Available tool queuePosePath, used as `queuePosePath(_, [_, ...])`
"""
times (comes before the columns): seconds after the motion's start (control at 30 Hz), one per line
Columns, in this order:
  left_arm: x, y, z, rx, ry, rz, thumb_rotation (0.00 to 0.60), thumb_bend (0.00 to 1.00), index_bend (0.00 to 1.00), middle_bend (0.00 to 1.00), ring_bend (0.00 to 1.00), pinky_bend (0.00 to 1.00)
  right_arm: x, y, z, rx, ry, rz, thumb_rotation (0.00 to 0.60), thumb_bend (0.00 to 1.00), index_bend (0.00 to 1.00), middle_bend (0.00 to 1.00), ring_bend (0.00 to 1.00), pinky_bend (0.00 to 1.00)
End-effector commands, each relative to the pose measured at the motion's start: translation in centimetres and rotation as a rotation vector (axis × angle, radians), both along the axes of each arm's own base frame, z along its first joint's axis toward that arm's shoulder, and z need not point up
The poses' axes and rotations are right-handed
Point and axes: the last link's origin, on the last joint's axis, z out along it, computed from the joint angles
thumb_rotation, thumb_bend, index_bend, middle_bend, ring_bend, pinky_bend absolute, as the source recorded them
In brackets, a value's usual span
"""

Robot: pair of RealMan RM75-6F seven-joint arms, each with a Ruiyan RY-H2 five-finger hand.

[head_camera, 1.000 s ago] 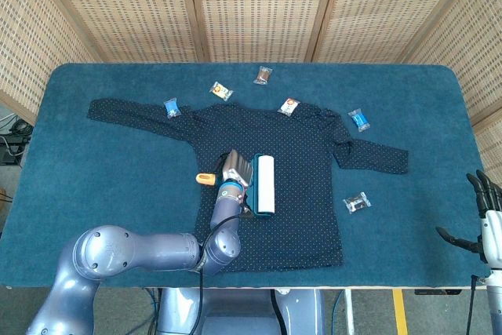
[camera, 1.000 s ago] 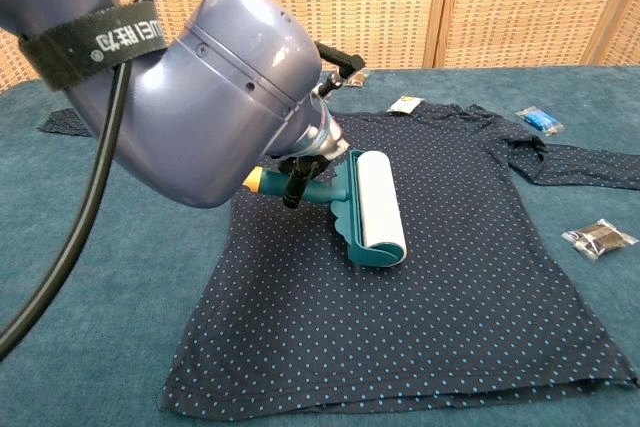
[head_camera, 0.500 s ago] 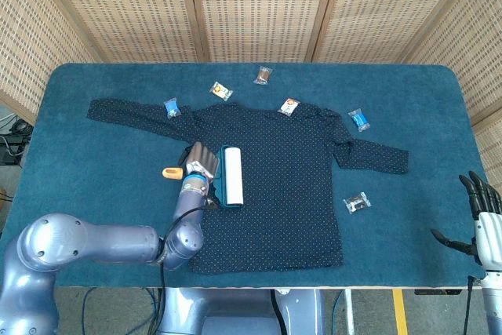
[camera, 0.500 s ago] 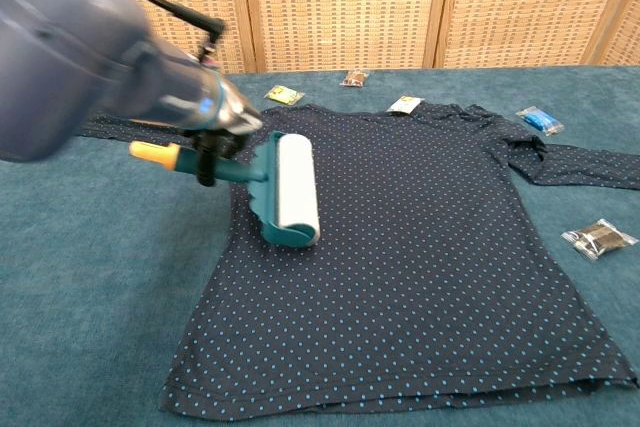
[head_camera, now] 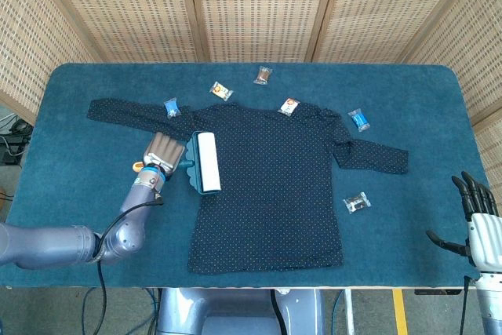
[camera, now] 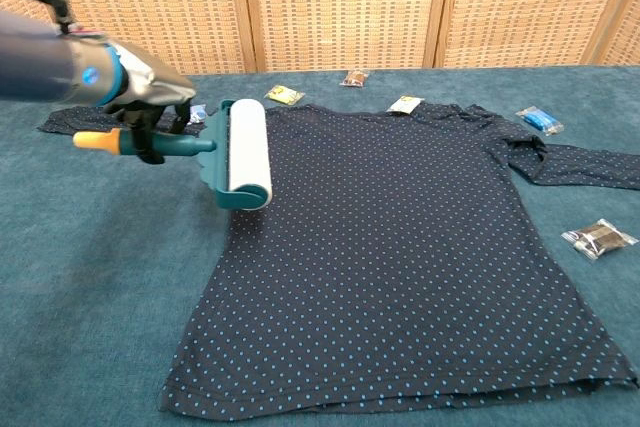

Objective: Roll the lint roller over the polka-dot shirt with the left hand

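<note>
A dark navy polka-dot shirt (head_camera: pixel 274 186) (camera: pixel 400 247) lies flat in the middle of the blue table. My left hand (head_camera: pixel 161 152) (camera: pixel 145 97) grips the teal handle of the lint roller (head_camera: pixel 205 162) (camera: pixel 243 152), whose orange end sticks out to the left. The white roll sits over the shirt's left edge, near the armpit; whether it touches the cloth I cannot tell. My right hand (head_camera: pixel 477 217) hangs off the table's right front corner with its fingers spread and nothing in it; the chest view does not show it.
Several small wrapped snacks lie around the shirt: one by the left sleeve (head_camera: pixel 171 107), two behind the collar (head_camera: pixel 221 90) (head_camera: pixel 263 75), one on the shoulder (head_camera: pixel 289 105), a blue one (head_camera: pixel 358 119) and a dark one (head_camera: pixel 357 203) at the right. A wicker screen stands behind the table.
My left hand has drawn the roller leftward and back across the shirt, from the chest middle to its left edge. My right hand has shifted slightly left in the head view.
</note>
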Motion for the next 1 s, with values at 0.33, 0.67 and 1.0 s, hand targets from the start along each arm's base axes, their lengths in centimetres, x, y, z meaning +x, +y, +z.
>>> queuePosePath(0.33, [-4.7,0.3,1.0,0.017,-0.001,-0.032,0.6,0.36,0.56,0.47,0.48,0.38,0.2,0.0,-0.3,-0.005,0.03,-0.004,0.6,0.17,0.07,0.0,0.0,0.0])
queuePosePath(0.67, [-6.5,0.1,1.4,0.027,0.025,-0.032,0.6,0.25,0.05,0.0,0.01,0.01,0.4,0.0,-0.7,0.005,0.046,0.002,0.6,0.17,0.07,0.0,0.0,0.0])
queuePosePath(1.0, [-6.6,-2.5,4.1,0.154,-0.275,-0.025,0.6,0.21,0.0,0.0,0.0,0.0,0.6,0.0,-1.2,0.021,0.058,0.01,0.6,0.17,0.07,0.0,0.0,0.0])
